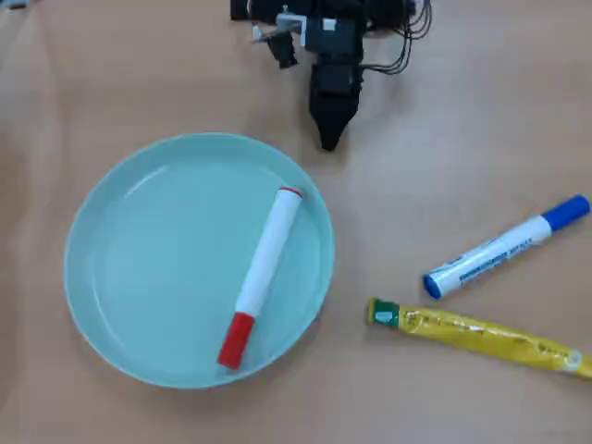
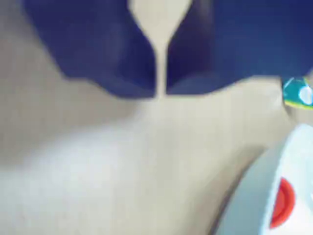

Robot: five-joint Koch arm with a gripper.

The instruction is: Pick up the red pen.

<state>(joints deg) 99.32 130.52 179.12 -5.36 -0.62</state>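
On teal plate [image 1: 111, 231]: red pen [image 1: 263, 274] lying diagonal, cap low | gripper [image 1: 328, 141] above plate rim on bare table [image 1: 462, 92], jaws closed, empty | blue marker [image 1: 507, 246], yellow packet [image 1: 481, 335] right of plate

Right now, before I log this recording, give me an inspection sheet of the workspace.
Surface: tan wooden table, bare apart from the items listed here.
Job's things: red pen lying diagonally inside the pale green plate, red cap toward the bottom edge of the overhead view.
Clutter: blue-capped marker and yellow packet to the right of the plate, apart from it.
Grippers: gripper above the plate's top rim in the overhead view, empty; the wrist view shows the jaws nearly together with only a thin slit between them.
Cables: black wires looped at the arm's base.
Surroundings: nothing seen.
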